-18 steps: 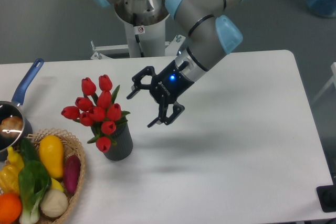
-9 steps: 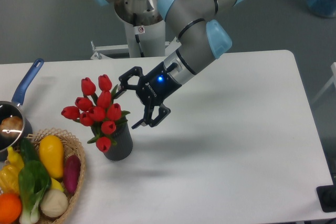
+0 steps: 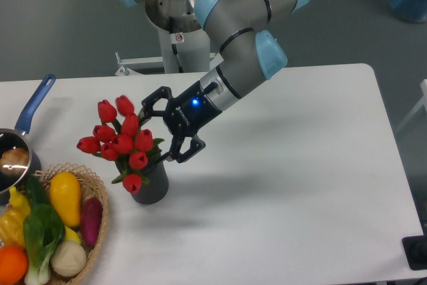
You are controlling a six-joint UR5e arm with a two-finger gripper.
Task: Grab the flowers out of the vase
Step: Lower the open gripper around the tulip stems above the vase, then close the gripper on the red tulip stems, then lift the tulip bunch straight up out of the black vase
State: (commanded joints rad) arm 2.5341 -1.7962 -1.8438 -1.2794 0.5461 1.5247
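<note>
Faint white lettering along the dark body of the gripper (image 3: 162,127), too small to read. Small round red-and-white sign on the white column (image 3: 181,48) behind the table (its symbol not legible). No other text, number or brand readable anywhere.

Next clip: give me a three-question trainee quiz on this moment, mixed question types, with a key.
1. True or false: the gripper is shut on the flowers.
2. Where do the flowers stand? A) in the vase B) in the basket C) in the saucepan
3. Fill in: the gripper reaches the flowers from their ____ side in the picture.

Key
1. False: its jaws are spread, one finger by the upper blooms and one low near the leaves, with nothing clamped.
2. A: the stems go into the dark vase beside the basket.
3. Right.
</note>
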